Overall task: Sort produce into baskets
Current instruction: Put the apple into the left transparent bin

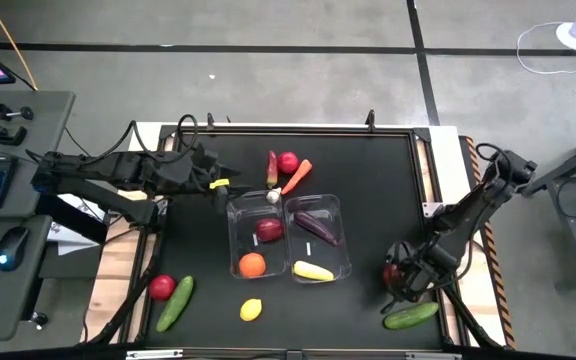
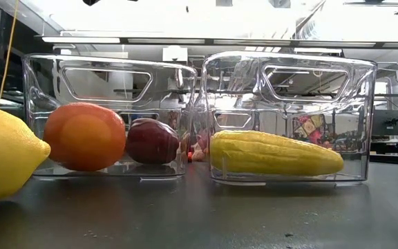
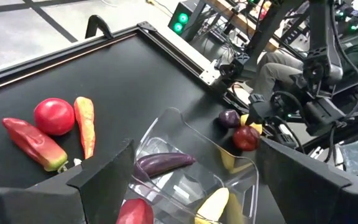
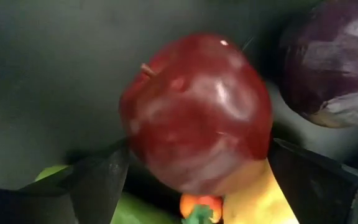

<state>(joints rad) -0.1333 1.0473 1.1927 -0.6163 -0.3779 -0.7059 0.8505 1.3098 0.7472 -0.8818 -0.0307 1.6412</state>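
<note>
Two clear bins stand side by side mid-table. The left bin (image 1: pixel 236 215) holds a red apple (image 1: pixel 269 231) and an orange (image 1: pixel 252 264). The right bin (image 1: pixel 340 218) holds a purple eggplant (image 1: pixel 318 226) and a yellow piece (image 1: pixel 313 270). My right gripper (image 1: pixel 398 278) is open and low over the table at the near right. Its fingers stand on either side of a red apple (image 4: pixel 197 118); I cannot tell whether they touch it. My left gripper (image 1: pixel 226 187) is open and empty above the left bin's far left corner.
A chili (image 1: pixel 272 168), a red fruit (image 1: pixel 288 162) and a carrot (image 1: pixel 299 176) lie behind the bins. A red apple (image 1: pixel 161 288), a cucumber (image 1: pixel 175 302) and a lemon (image 1: pixel 251 310) lie near left. A cucumber (image 1: pixel 410 315), a purple piece (image 4: pixel 328 68) and a yellow piece (image 4: pixel 253 199) crowd the right gripper.
</note>
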